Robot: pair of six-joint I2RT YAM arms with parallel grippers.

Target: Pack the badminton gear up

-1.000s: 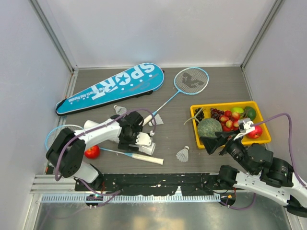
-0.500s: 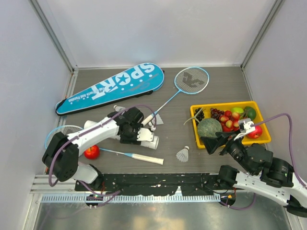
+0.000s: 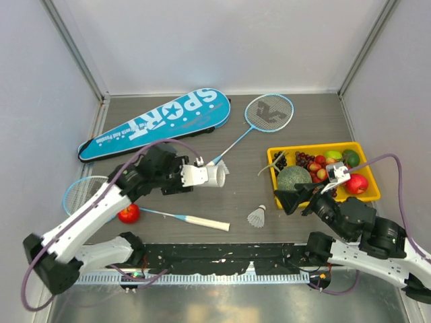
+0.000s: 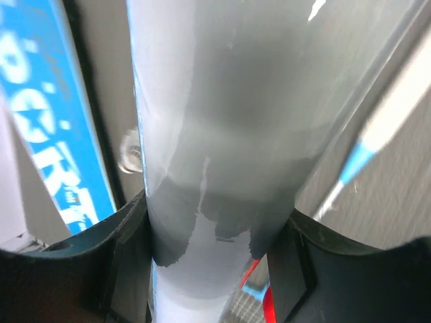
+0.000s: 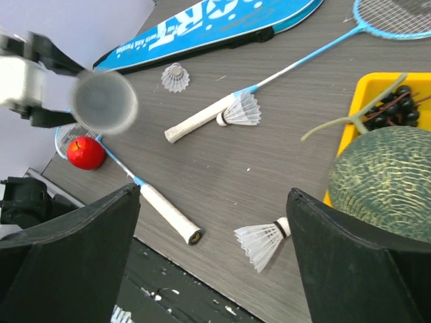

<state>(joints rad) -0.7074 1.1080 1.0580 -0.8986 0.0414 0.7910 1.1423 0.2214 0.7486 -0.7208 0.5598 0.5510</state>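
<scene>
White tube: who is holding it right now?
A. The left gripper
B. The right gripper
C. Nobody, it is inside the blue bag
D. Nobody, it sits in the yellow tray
A. In the left wrist view, the black fingers of the left gripper press on both sides of the white tube. The right gripper is wide open with nothing in it.

I see a dark grey wood-grain table (image 3: 316, 121) boxed in by 3 plain pale walls (image 3: 222, 40). 2 metal posts (image 3: 75, 50) rise at its far corners, and a slotted white rail (image 3: 222, 277) runs along its near edge. The light is soft and even.
</scene>
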